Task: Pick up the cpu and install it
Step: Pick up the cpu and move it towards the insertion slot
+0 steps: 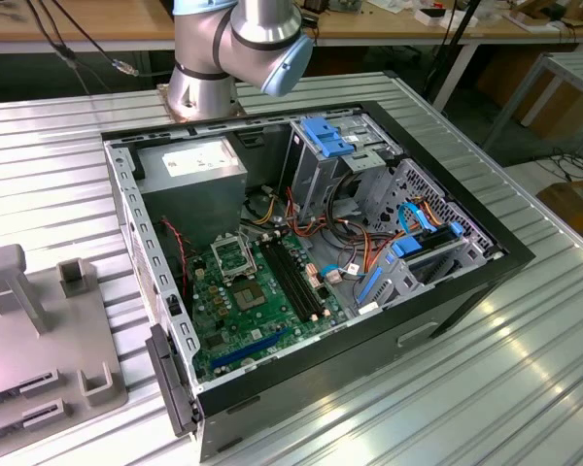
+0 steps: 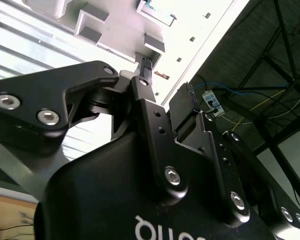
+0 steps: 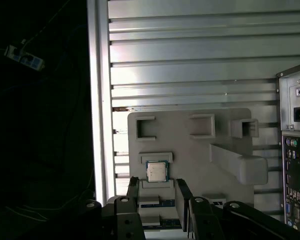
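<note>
Nearest the first wrist view's camera, the gripper is spread and empty. Its two dark fingers stand apart with clear space between them, and the second wrist view shows the same gap. Just beyond the fingertips, in line with that gap, the cpu lies flat in its recess on the grey holder plate, untouched by either finger.

In the exterior view, that plate sits at the lower left of the frame on the ribbed metal table. The open computer case fills the middle. On its green motherboard the socket looks unfilled. The arm rises at the top of the frame.

By my reading, nothing is done yet: the pick-up and the installation both remain.
</note>
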